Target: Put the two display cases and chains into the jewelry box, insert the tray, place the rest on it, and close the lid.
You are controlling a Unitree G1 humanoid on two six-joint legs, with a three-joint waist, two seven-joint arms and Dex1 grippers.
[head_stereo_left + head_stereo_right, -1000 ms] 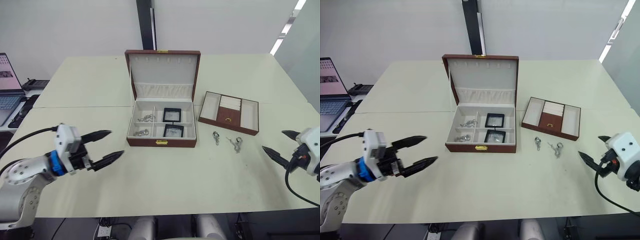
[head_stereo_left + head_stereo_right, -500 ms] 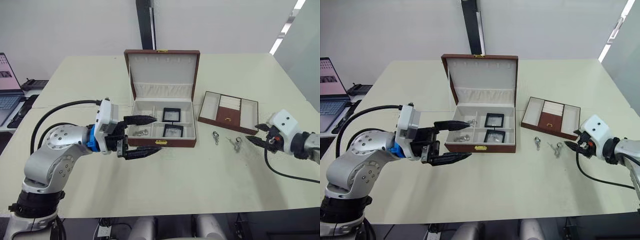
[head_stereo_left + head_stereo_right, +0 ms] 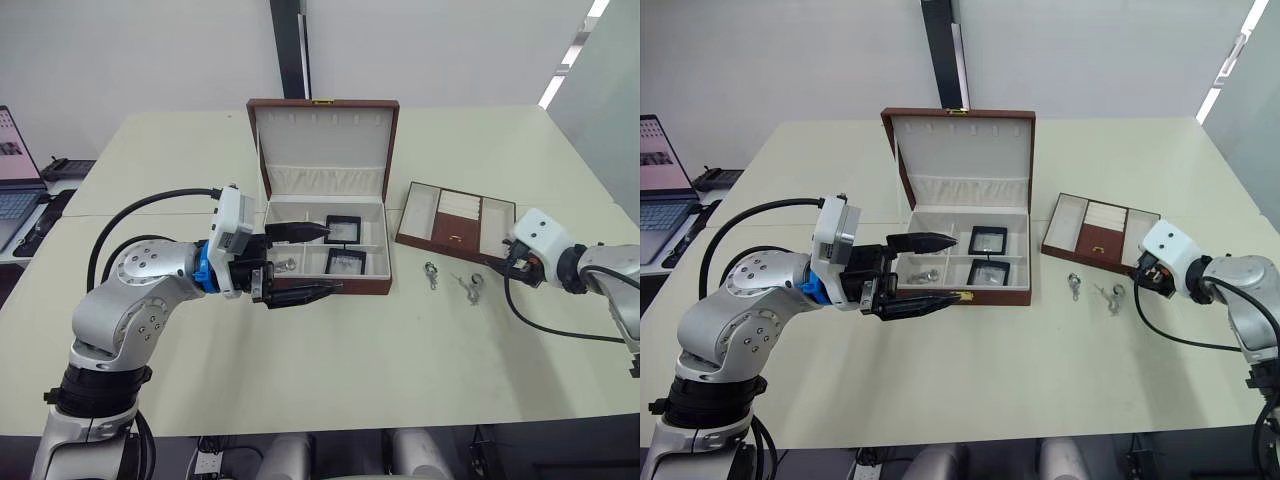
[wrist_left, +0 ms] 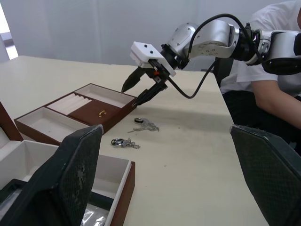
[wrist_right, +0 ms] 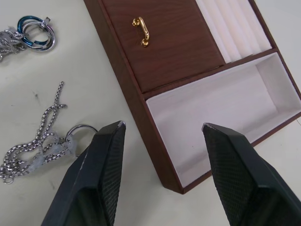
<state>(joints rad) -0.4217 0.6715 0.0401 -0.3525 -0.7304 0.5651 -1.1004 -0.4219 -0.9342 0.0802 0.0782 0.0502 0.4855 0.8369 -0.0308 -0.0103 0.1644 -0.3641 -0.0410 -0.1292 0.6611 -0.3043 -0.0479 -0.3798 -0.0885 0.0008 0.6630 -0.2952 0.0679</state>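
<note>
While the jewelry box [image 3: 325,225] sits with its lid upright near the middle of the cream table [image 3: 330,370], the left gripper [image 3: 318,262] hovers at the box's front left, its two black fingers spread wide, one over the compartments and one along the front wall. Inside lie two black display cases [image 3: 345,229] in the right-hand compartments (one behind the other) and two chains [image 3: 933,247] in the left-hand ones. The brown tray [image 3: 458,224] rests on the table to the right of the box. The right gripper [image 5: 160,155] is poised over the tray's near end, fingers apart and holding nothing. Two remaining trinkets, a ringed chain [image 5: 44,146] and a blue-ringed piece [image 5: 35,33], lie on the table just beside the tray.
</note>
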